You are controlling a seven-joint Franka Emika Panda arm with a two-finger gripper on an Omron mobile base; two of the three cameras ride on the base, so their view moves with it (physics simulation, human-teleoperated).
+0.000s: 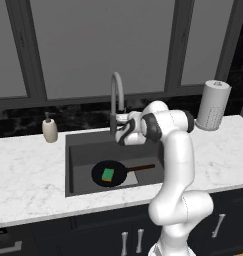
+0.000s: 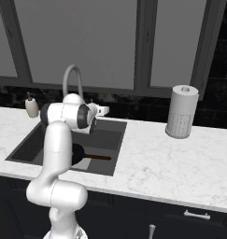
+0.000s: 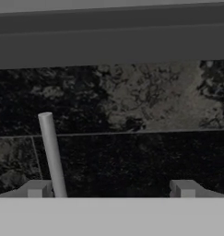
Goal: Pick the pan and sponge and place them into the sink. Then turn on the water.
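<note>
One pan (image 1: 108, 173) is seen lying flat on the bottom of the sink (image 1: 78, 150), its thin brown handle (image 1: 140, 167) pointed to the right. One sponge (image 1: 108, 174), green side up, is carried on the pan, near its middle. The basin is set into the white marble table (image 1: 28, 175).

One tall arched faucet (image 1: 116, 92) is mounted at the far rim of the sink. The claw (image 1: 114, 123) is held at the faucet, low on its stem, with the arm reaching over the right part of the basin. In the hand view a grey rod (image 3: 52, 154) is seen standing just inside the left fingertip (image 3: 36, 188), and the jaws are spread wide with nothing gripped between them. Dark marbled wall is seen behind the rod.

One small beige soap dispenser (image 1: 50, 129) is placed on the table at the far left of the sink. One paper towel roll (image 1: 213, 105) is stood upright on the table, far right, well apart from the basin. Grey window panes are set above the dark backsplash.
</note>
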